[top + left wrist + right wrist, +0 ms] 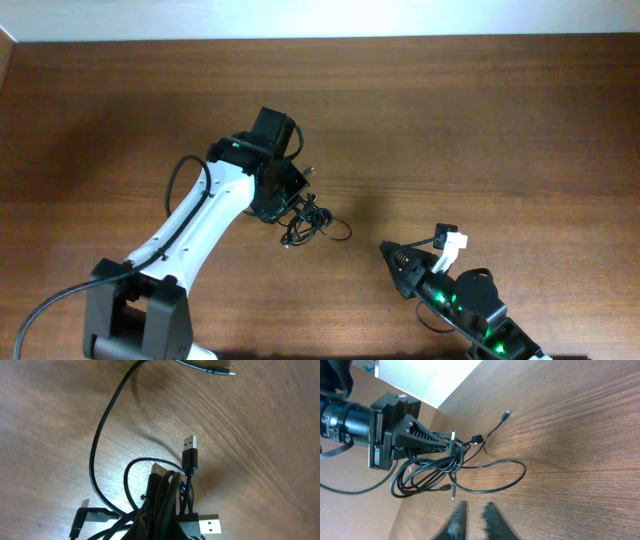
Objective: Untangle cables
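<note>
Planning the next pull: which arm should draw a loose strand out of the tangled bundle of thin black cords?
Probably right. The left gripper is shut on the tangled bundle of thin black cords, anchoring it; the right gripper holds nothing and faces its loose loop.

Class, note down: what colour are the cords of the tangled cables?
Black. The cables show best in the left wrist view.

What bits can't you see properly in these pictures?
Overhead: the tangled bundle of thin black cables is too small to count strands, and partly under the left gripper.
Left wrist: the bundle runs off the bottom edge; that gripper's fingers are lost among the strands.
Right wrist: the right gripper is blurred and cut by the bottom edge, so its gap is unclear.
</note>
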`<control>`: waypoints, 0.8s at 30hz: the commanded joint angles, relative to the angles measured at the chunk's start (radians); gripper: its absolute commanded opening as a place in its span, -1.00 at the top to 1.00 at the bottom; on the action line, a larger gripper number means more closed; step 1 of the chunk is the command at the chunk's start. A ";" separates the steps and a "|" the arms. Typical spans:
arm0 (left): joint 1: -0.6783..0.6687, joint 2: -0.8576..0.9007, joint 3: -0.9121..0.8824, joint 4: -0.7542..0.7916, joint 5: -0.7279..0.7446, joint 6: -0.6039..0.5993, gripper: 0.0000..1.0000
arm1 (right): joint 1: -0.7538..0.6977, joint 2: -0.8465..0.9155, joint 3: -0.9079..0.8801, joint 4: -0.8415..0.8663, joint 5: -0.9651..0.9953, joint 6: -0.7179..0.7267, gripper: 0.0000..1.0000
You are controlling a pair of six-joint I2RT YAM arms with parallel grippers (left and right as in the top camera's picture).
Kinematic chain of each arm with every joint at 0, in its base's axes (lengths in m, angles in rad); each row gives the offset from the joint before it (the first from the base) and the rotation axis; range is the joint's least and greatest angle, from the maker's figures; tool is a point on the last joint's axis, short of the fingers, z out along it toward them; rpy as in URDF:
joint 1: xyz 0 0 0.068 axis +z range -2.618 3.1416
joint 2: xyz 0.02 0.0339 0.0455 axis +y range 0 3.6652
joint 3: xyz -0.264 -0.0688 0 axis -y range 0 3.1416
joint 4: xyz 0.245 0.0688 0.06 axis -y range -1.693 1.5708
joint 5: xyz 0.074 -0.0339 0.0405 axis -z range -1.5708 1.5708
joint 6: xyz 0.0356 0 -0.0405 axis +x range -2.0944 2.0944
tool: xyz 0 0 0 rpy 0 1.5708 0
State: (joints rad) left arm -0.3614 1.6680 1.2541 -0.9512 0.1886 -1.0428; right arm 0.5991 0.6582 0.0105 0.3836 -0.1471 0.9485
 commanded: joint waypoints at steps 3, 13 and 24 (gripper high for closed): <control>0.002 -0.002 0.000 0.042 -0.021 0.158 1.00 | 0.003 -0.004 -0.003 0.001 -0.104 0.100 0.43; -0.011 -0.001 -0.009 0.035 -0.257 0.113 -0.98 | 0.003 -0.004 -0.003 -0.024 -0.184 0.114 -0.67; -0.086 0.000 -0.010 -0.148 0.227 -0.175 -0.98 | 0.003 -0.004 -0.003 -0.183 0.040 0.115 -0.77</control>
State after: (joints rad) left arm -0.4110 1.6680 1.2514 -0.9932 0.3180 -0.9779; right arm 0.5991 0.6575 0.0105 0.2157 -0.1837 1.0691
